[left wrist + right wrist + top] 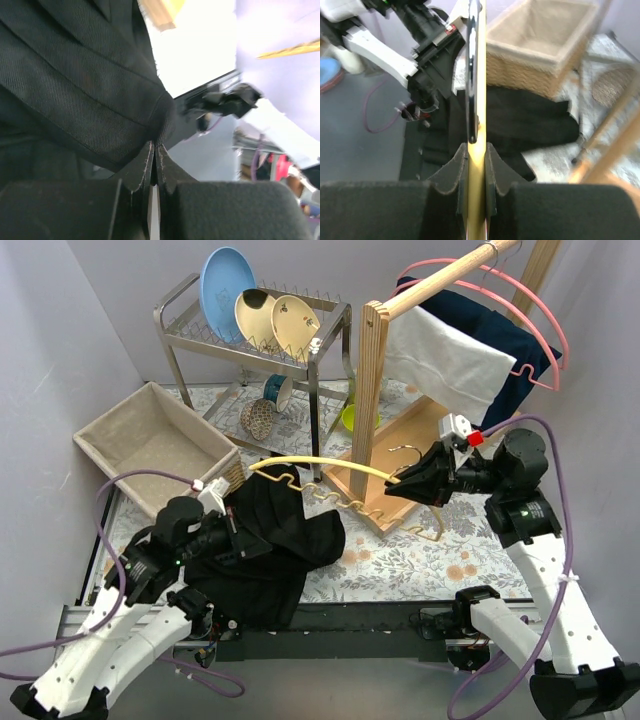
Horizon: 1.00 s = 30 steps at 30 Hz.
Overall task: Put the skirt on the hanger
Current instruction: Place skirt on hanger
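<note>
The black skirt (285, 530) lies bunched on the floral table in front of my left arm. My left gripper (240, 536) is shut on its edge, and the cloth (85, 85) fills the left wrist view above the closed fingertips (156, 150). The yellow hanger (315, 468) hangs in the air over the skirt, its wavy lower bar clear of the cloth. My right gripper (400, 485) is shut on the hanger's upper bar beside the hook. In the right wrist view the hanger (477, 100) runs edge-on between the jaws (476, 152).
A wooden clothes rack (372, 390) with white and navy garments and pink hangers (530, 310) stands at the back right. A wicker basket (150, 435) sits at the left. A metal dish rack (250, 335) with plates stands behind.
</note>
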Motion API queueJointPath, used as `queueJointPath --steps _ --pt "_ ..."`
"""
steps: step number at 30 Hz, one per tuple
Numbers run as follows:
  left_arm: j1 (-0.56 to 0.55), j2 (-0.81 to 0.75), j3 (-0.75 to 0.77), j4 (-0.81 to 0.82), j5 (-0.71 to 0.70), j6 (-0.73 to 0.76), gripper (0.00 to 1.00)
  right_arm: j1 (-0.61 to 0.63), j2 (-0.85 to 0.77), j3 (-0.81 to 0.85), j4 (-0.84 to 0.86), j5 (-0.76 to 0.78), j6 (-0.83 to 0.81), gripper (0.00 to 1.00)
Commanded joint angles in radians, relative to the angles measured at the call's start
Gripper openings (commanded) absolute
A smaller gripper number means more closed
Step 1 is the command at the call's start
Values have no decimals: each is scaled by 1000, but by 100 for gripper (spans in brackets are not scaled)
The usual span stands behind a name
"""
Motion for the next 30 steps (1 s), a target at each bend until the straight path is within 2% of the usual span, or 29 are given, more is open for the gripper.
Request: queueJointPath --steps 1,2,3,5,7,12,17,20,21,23,24,25,26,27,28,30 --pt "2 -77 4 -112 -37 -117 0 44 14 -132 706 -165 411 1" --pt "2 -83 1 -138 -72 -134 0 51 29 -174 878 -164 536 1" --pt "2 -94 18 -152 -104 -163 0 62 48 -232 1255 -155 753 1" --pt "2 -143 61 -203 -204 -208 0 85 111 -252 1524 -118 931 1" --pt "2 -183 92 -218 -230 -269 0 139 154 -222 1713 -86 1043 1" --pt "2 -218 111 -244 -284 -330 0 252 178 -229 1785 -24 987 1" --pt "2 -185 300 -243 -326 -364 0 344 244 -189 1725 -11 884 1" --pt "2 -131 404 -261 -359 -346 0 375 270 -133 1724 -8 888 1" --pt "2 -116 426 -260 -370 -338 0 377 276 -113 1696 -17 883 1" --pt "2 -88 496 -292 -422 -318 0 370 255 -52 1530 -79 806 1" --pt "2 -68 509 -303 -434 -297 0 372 229 -38 1225 -102 619 1" --pt "2 -42 510 -306 -433 -283 0 370 161 -16 1005 -100 445 1" --pt "2 -30 507 -301 -434 -274 0 372 136 81 752 -77 265 1" --pt "2 -24 489 -297 -434 -259 0 375 117 160 110 -26 -190 1" --pt "2 -2 478 -289 -430 -246 0 387 102 179 2 103 -263 1" --pt "2 22 458 -280 -434 -222 0 393 35 151 -72 182 -309 1"
